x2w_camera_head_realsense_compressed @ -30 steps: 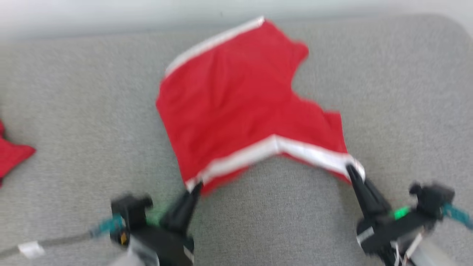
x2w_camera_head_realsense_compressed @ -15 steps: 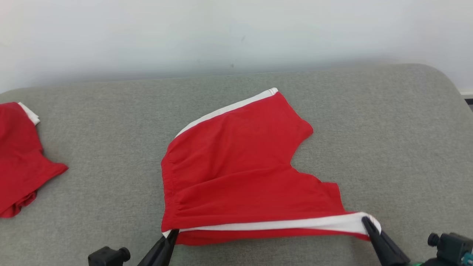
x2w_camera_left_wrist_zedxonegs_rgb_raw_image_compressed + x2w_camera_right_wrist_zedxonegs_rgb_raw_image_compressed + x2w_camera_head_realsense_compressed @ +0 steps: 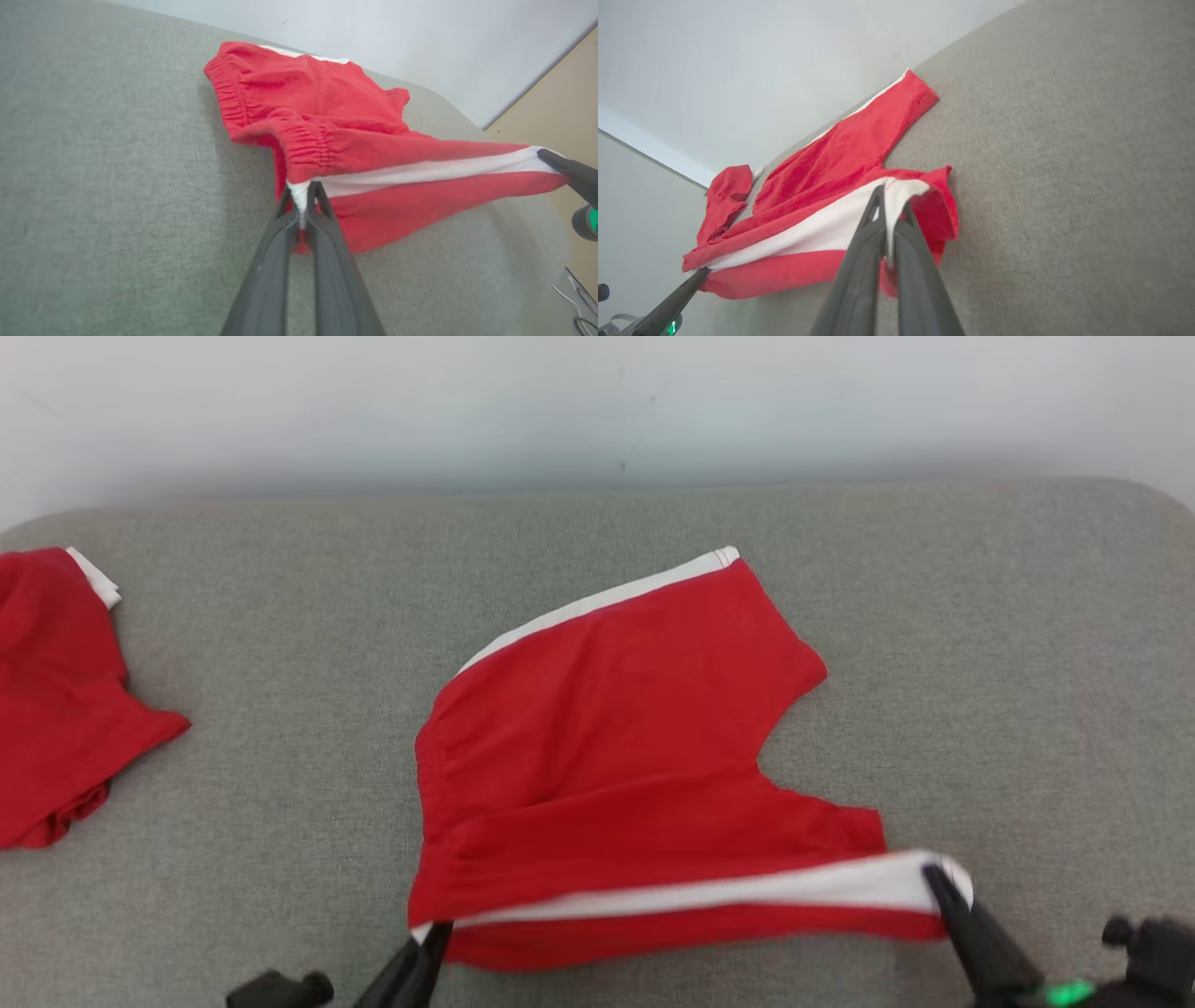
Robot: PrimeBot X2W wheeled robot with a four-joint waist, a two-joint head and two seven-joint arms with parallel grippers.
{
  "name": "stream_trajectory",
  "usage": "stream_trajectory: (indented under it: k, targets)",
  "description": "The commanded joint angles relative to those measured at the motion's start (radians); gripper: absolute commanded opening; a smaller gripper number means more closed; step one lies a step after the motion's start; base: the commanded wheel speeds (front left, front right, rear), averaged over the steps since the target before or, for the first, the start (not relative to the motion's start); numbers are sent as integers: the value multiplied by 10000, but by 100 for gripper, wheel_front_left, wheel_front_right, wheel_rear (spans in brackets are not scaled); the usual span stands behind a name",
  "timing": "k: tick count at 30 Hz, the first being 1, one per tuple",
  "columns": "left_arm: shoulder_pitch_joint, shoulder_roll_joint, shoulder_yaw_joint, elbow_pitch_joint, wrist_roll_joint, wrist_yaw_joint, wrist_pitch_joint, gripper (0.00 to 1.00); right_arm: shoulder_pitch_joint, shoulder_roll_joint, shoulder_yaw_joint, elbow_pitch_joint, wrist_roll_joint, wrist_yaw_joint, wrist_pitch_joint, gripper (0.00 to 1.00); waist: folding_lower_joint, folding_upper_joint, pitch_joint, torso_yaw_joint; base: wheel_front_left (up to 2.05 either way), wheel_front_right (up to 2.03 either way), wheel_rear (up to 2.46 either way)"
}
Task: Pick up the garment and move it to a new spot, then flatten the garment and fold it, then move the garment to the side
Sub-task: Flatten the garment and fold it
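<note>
Clamping the red shorts (image 3: 616, 747), left gripper (image 3: 434, 938) and right gripper (image 3: 934, 879) hold their edge taut.

It looked like a bare test room or lab: a grey fabric-covered pad (image 3: 980, 663) stood against a plain white wall (image 3: 373, 411), with tan flooring (image 3: 551, 116) beside it and loose wires (image 3: 579, 298) lying near its edge.

Red garment (image 3: 616, 747) with white stripes; plain grey surface (image 3: 280, 709); another red cloth (image 3: 56, 709), white-edged; pale wall (image 3: 373, 401)
</note>
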State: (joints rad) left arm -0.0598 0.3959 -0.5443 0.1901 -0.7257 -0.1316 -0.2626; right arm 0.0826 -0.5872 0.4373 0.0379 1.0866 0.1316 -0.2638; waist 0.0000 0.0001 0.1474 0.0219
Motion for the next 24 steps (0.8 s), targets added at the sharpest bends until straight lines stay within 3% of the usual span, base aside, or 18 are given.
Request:
stream_trajectory:
  k: [1,8,13,18,24]
  targets:
    - [-409,10,142,-242,224,21,-31,0,-548,-125,-102,-332,141,-20,-8,0,0,-1,308,10,0,0,0]
    - [-2056,92,238,-756,187,21,-31,0,-2920,-1224,313,-122,210,-20,146,0,0,-1,906,188,0,0,0]
    - [-3439,330,-128,-463,125,21,-31,0,-4910,-1563,939,647,104,-20,641,0,0,-1,1453,318,0,0,0]
    - [-5091,544,-664,456,-309,21,-31,0,-7529,-1291,1953,2022,61,-20,1304,0,0,-1,2234,441,0,0,0]
    - [-6636,424,-1236,1595,-1039,21,-31,0,-9906,-686,3364,3933,50,-20,1676,0,0,-1,2834,633,0,0,0]
